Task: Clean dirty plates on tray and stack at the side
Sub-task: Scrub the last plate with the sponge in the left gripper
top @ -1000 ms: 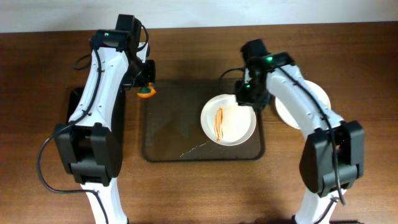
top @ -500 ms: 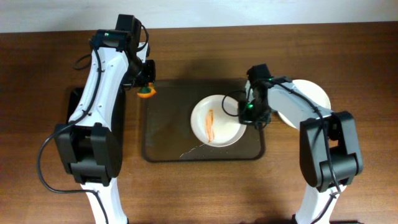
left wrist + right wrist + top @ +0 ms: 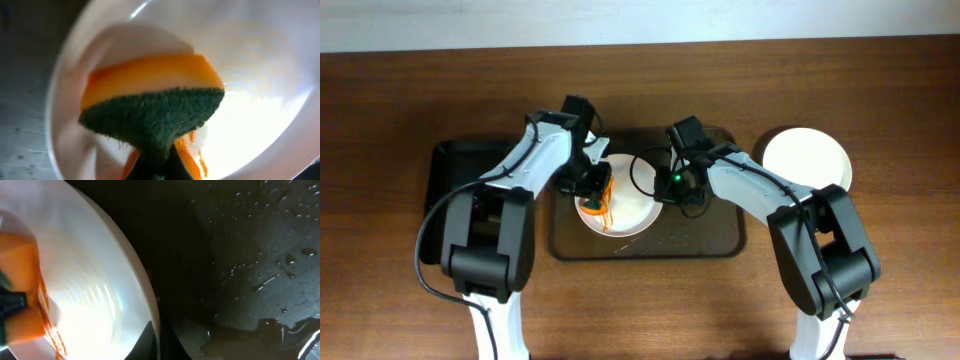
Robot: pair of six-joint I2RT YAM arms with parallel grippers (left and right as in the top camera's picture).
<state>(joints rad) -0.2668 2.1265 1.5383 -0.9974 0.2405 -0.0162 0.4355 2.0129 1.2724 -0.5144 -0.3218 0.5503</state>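
Orange sponge (image 3: 150,95) in left tool (image 3: 595,188), right tool (image 3: 666,189) gripping dirty plate (image 3: 636,208), clean plate (image 3: 806,160) only overhead

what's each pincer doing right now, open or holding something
Left pincer: shut on the sponge, which is pressed into the plate.
Right pincer: shut on the plate's rim.

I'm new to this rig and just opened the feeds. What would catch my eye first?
The orange sponge with its green scouring face, pinched in the left hand, presses into the smeared white plate on the dark tray between the arms. The right hand grips that plate's rim. A clean white plate sits on the wooden table beyond the tray, on the right arm's side.
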